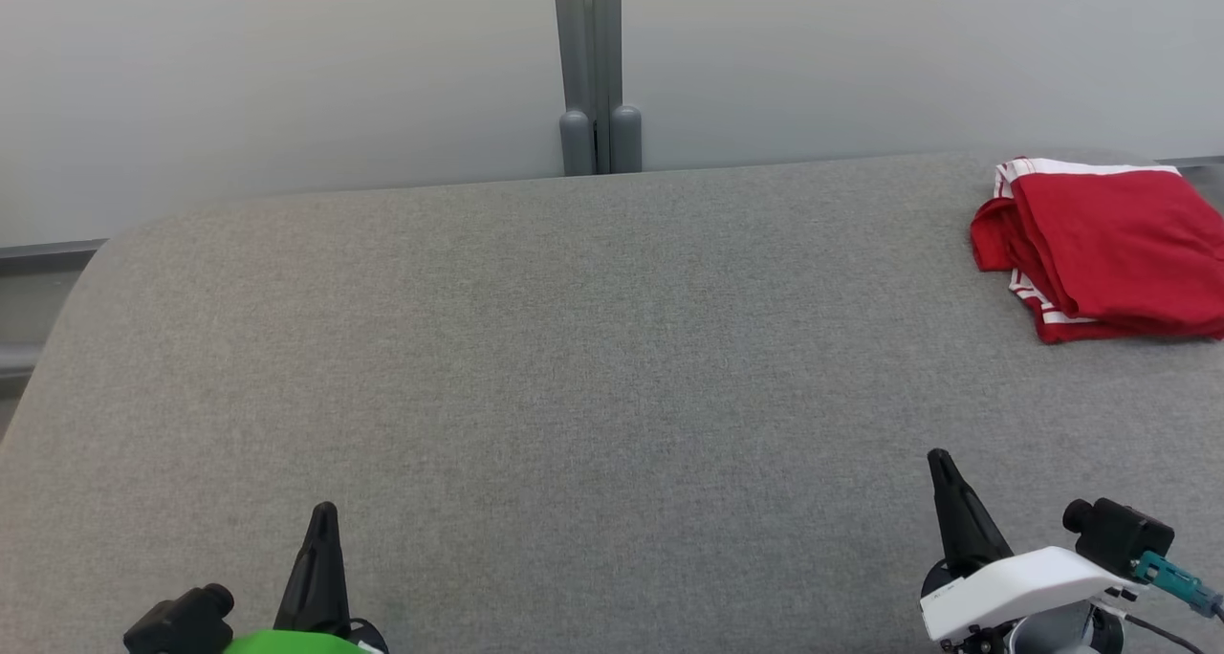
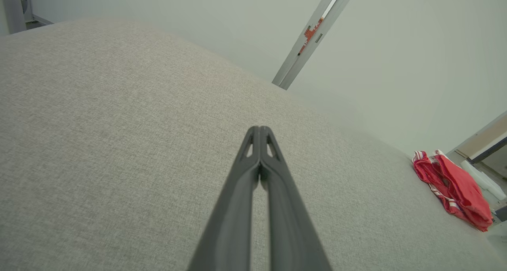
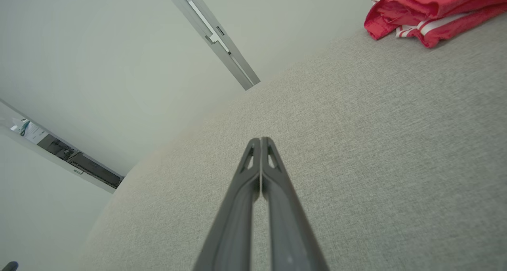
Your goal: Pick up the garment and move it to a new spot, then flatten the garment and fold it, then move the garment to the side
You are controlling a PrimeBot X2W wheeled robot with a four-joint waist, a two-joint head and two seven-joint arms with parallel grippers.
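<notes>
From your head view, the folded red garment [image 1: 1109,248] lies at the far right of the grey table [image 1: 535,348], well apart from the left gripper [image 1: 323,512] and right gripper [image 1: 940,458]. Your left wrist view shows the left fingers [image 2: 273,172] pressed together, holding nothing. Your right wrist view shows its fingers [image 3: 273,180] pressed together too, empty, with the garment at the top right.

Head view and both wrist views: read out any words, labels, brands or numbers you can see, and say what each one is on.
No text can be read in any view.
Red garment: white stripes, no lettering visible.
Orange-red mark on the grey post: too blurred to read.
Pale sheet far in the background: too small to read.
</notes>
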